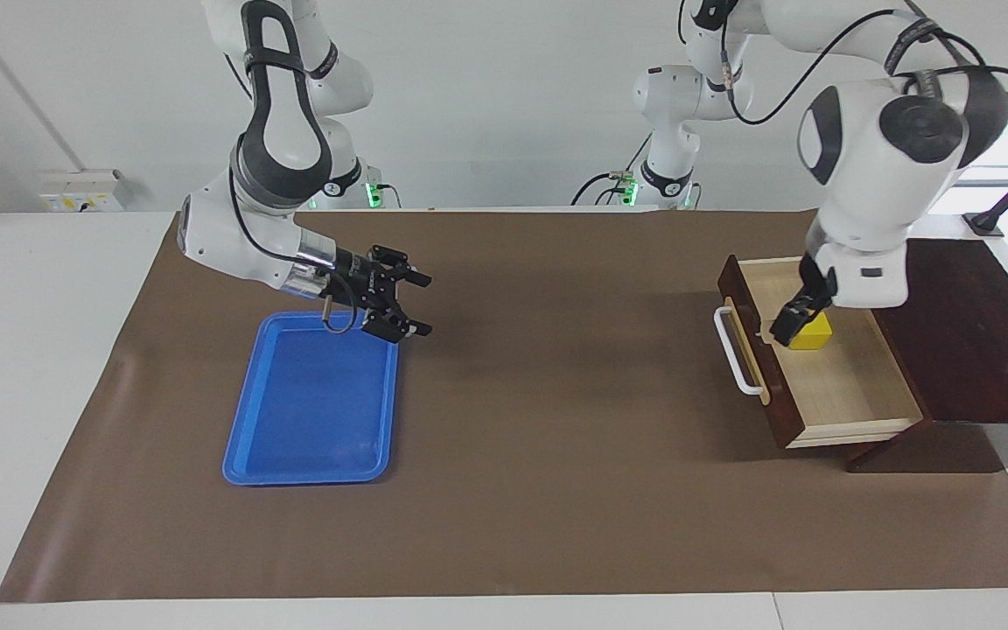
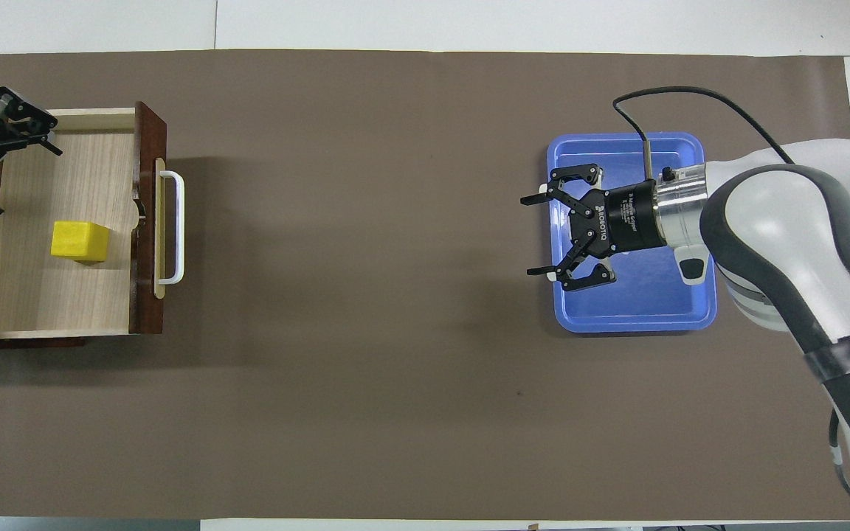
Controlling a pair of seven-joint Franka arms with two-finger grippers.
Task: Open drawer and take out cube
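The drawer (image 1: pixel 845 385) (image 2: pixel 63 184) stands pulled out of its dark wooden box (image 1: pixel 959 324), with its white bar handle (image 1: pixel 736 350) (image 2: pixel 174 225) free. A small yellow cube (image 1: pixel 813 332) (image 2: pixel 80 242) lies on the drawer's pale floor. My left gripper (image 1: pixel 793 325) (image 2: pixel 23 181) hangs open over the drawer's inside, high above its back end and holding nothing. Open and empty, my right gripper (image 1: pixel 423 306) (image 2: pixel 530 236) waits over the edge of the blue tray.
A blue plastic tray (image 1: pixel 311 402) (image 2: pixel 631 306) lies on the brown mat (image 1: pixel 556 437) toward the right arm's end of the table. The raised left forearm (image 1: pixel 871 175) leans over the box.
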